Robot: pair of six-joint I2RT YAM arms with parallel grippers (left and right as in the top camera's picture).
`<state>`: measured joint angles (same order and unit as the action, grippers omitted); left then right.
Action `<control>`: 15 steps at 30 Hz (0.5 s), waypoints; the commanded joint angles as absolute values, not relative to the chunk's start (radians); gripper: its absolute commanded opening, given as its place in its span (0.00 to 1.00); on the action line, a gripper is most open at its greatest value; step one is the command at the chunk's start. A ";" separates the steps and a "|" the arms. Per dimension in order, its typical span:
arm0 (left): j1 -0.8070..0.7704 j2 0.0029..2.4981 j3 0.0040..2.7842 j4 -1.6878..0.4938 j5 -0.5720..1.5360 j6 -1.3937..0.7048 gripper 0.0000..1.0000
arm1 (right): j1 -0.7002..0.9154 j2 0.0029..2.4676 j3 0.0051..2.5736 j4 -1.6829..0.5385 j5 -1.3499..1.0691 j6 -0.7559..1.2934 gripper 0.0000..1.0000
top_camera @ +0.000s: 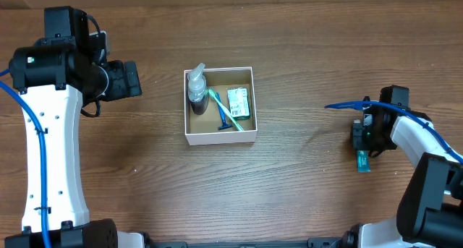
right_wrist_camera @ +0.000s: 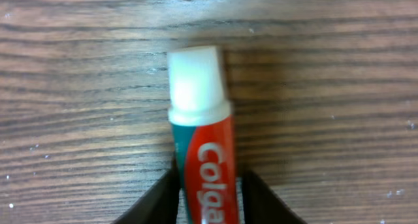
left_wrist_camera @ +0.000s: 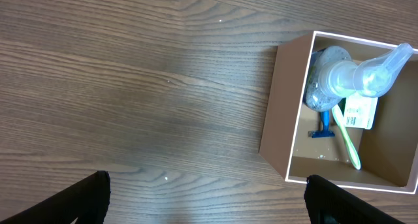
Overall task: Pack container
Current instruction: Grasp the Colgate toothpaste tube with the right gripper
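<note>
Toothpaste tube [right_wrist_camera: 202, 160] in right jaws, cap pointing away from wrist; left jaws wide, empty, nr container [top_camera: 219, 139].

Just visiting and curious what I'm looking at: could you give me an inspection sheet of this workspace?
Surface: brown wood-grain table.
Job's things: white square cardboard box, brown inside, holding clear spray bottle, green toothbrush, blue razor, green-white packet; red Colgate toothpaste tube outside it.
Clutter: nothing seen.
Pincers: left pincer open, empty; right pincer closing on the tube.
Cables: blue cables along both arms.
Surroundings: nothing seen.
</note>
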<state>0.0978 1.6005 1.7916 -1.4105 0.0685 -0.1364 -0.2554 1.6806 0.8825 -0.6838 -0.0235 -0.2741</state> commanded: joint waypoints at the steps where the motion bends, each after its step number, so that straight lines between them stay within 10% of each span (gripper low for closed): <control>1: 0.091 1.602 1.788 -1.411 0.079 -0.146 0.93 | -0.257 1.701 0.878 -0.677 -0.055 -0.254 0.22; 7: 0.091 1.602 1.788 -1.411 0.079 -0.146 0.93 | -0.257 1.699 0.883 -0.673 -0.073 -0.231 0.04; 15: 0.091 1.602 1.788 -1.414 0.078 -0.146 0.93 | -0.251 1.665 1.001 -0.707 -0.111 -0.180 0.04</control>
